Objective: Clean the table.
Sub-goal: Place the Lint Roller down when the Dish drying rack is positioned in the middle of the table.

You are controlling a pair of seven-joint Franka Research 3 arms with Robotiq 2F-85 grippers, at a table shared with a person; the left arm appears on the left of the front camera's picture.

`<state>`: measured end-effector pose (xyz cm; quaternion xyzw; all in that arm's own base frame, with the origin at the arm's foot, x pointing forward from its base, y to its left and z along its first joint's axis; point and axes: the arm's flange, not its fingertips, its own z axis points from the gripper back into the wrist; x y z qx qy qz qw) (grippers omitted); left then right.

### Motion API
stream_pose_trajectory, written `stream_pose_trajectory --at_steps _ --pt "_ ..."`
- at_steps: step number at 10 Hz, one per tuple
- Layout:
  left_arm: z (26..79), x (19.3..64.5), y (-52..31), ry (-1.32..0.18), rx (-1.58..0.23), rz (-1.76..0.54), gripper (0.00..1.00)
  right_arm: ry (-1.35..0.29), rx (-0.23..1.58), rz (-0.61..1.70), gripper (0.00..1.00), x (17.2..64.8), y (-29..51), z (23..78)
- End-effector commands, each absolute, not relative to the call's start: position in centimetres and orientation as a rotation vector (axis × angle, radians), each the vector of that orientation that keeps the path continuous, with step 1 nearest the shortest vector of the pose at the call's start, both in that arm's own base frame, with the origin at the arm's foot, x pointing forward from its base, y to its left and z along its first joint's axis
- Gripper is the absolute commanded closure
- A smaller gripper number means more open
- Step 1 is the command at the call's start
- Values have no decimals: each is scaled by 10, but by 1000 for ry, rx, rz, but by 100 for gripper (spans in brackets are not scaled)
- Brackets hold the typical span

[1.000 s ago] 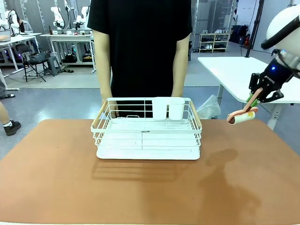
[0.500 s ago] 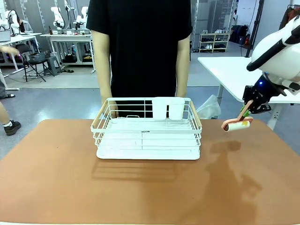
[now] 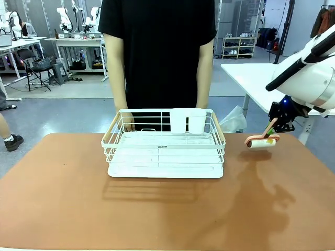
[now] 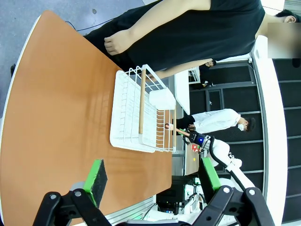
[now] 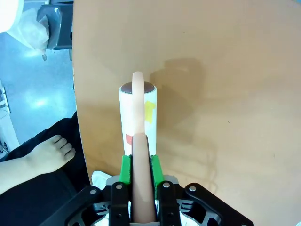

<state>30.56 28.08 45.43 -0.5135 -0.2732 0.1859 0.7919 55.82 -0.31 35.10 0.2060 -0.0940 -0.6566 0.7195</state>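
Table (image 3: pixel 63 198), reddish-brown, spans the foreground; on it a white wire rack (image 3: pixel 165 151) holds two white cups (image 3: pixel 187 121) at its far side. Right gripper (image 3: pixel 273 125) clamps a lint roller's (image 3: pixel 261 142) handle above the table's far right. Left gripper (image 4: pixel 150 181) gapes wide, empty.

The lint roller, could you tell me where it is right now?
In the front view the lint roller hangs in the right gripper, above the table's far right, right of the white wire rack.
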Motion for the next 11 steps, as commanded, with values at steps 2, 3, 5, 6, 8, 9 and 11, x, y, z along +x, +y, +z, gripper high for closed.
stream_pose_trajectory --at_steps 2,3,5,6,8,9,11 --pt "454 303 281 -615 -1124 381 0 -218 468 -1526 79 564 5 348" --pt "454 303 281 -615 -1124 381 0 -217 452 -1527 79 562 6 344" --pt "454 303 281 -615 -1124 381 0 -212 438 -1534 73 558 7 344" --pt "454 303 281 -615 -1124 381 0 -225 431 -1535 68 555 8 345" --pt "454 303 281 -615 -1124 381 0 -214 412 -1533 56 545 11 350" --pt "454 303 281 -615 -1124 381 0 -222 377 -1530 49 540 14 352" --pt "454 303 281 -615 -1124 381 0 -217 343 -1516 36 528 18 357"
